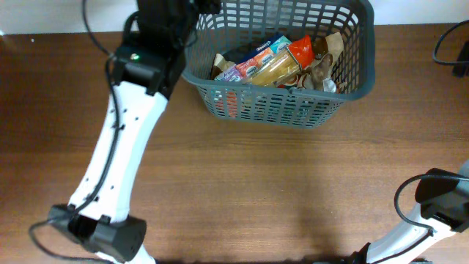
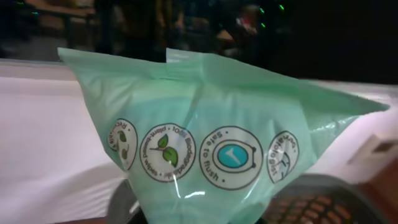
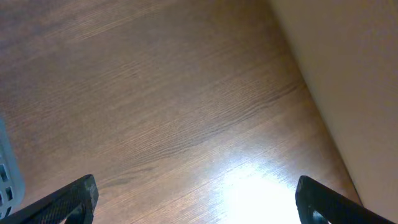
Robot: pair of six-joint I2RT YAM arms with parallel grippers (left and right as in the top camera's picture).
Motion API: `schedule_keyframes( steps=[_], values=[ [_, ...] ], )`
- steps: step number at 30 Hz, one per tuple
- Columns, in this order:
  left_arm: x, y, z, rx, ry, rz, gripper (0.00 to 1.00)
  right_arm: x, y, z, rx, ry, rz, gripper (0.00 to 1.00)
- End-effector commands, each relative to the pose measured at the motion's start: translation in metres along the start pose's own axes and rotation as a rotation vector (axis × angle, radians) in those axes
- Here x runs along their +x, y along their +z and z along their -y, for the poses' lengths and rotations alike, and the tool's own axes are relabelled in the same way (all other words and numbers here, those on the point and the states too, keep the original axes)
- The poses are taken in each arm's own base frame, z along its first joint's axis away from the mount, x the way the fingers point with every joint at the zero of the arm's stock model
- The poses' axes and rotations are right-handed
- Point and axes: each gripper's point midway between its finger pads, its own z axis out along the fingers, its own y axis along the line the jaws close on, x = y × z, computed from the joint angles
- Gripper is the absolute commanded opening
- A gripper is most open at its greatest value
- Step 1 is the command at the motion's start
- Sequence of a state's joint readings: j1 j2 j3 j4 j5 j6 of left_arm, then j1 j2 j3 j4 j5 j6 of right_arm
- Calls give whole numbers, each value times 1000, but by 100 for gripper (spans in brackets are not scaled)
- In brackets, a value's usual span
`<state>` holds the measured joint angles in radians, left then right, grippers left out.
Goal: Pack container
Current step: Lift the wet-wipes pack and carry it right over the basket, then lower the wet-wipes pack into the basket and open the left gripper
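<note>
A green pouch was clamped in the left end effector. The right end effector was spread wide, empty. The grey lattice basket was heaped with packets.

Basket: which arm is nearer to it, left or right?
Left. The left arm is held high near the basket, jaws shut on a green packet. The right arm rests at the table's near right corner, jaws open.

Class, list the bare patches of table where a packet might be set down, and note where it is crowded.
Widest: bare table in front of the basket, between left arm and right arm. Smaller strip right of the basket. Crowded: inside the basket, heaped with packets.
</note>
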<state>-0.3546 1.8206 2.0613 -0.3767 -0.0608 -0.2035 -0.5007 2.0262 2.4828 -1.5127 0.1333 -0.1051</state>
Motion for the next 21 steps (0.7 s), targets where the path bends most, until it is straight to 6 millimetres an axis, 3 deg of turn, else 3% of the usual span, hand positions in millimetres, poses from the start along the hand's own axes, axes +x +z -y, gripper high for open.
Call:
schedule_keyframes(
  steps=[1, 9, 21],
  values=[
    [14, 11, 17, 96, 50, -31, 2, -1, -4, 4, 12, 11, 11, 99],
    [58, 31, 35, 229, 57, -147, 2, -1, -4, 4, 12, 11, 11, 99],
    [163, 57, 46, 264, 41, -427, 5, -1, -4, 4, 12, 11, 11, 99]
  ],
)
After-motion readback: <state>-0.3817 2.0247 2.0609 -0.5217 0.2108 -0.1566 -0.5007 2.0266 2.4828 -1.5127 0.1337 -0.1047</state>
